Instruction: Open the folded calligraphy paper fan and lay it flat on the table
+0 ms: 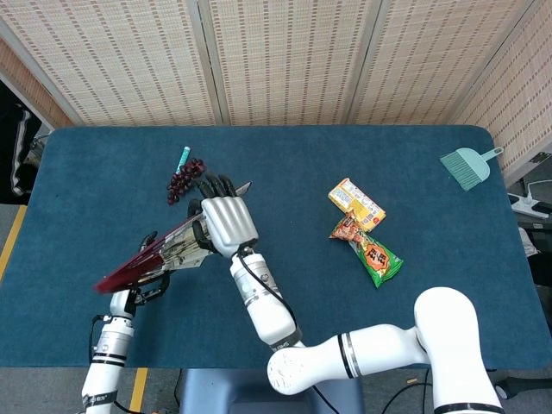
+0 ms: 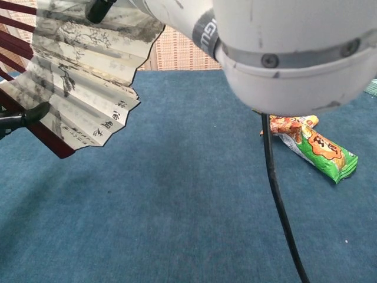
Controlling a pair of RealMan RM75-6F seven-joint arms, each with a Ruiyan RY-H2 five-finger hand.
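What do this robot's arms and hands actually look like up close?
The right arm is glossy white with rounded joints and dark grey bands. A black cable runs along it. The right robot hand has a white ribbed back and black fingers. The left arm is slimmer, white with dark rings, ending in a white-backed left robot hand with black fingers.

Calligraphy paper fan [image 2: 82,71] part-spread above blue table [image 2: 177,206], dark fingertip [image 2: 29,114] against its ribs, orange-green snack packet [image 2: 315,147] at right.
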